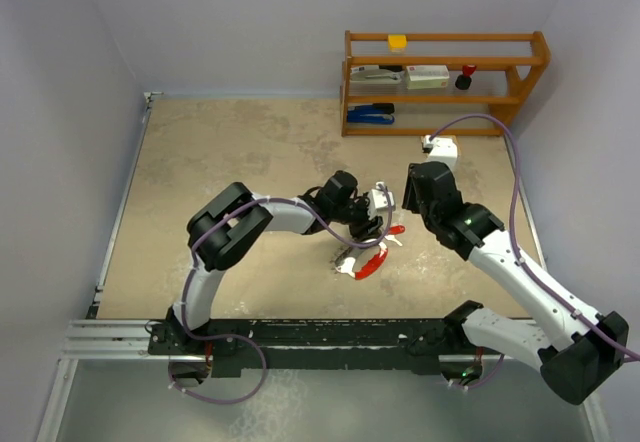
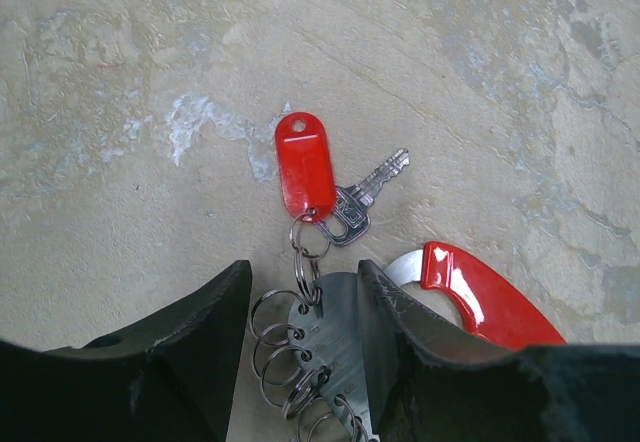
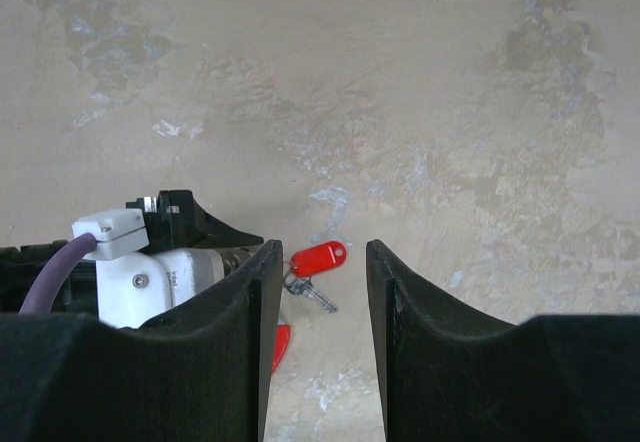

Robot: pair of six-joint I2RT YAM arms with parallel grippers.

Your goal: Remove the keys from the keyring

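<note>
The left fingers (image 2: 200, 342) are closing around the keyring's ring stack, just above the table (image 2: 150, 62). The red-tagged key (image 2: 375, 184) lies just beyond the keyring, attached. The right fingers (image 3: 420, 342) hang open above, apparently ready to pull.

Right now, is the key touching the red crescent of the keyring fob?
Apart. The left wrist view shows the key lying beside its red tag, with a strip of bare table between it and the red crescent.

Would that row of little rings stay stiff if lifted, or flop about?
Probably flop: the row is separate rings, each in its own hole in a stiff plate, so they should dangle. The key and red tag hang loosely at its end, and would likely swing.
</note>
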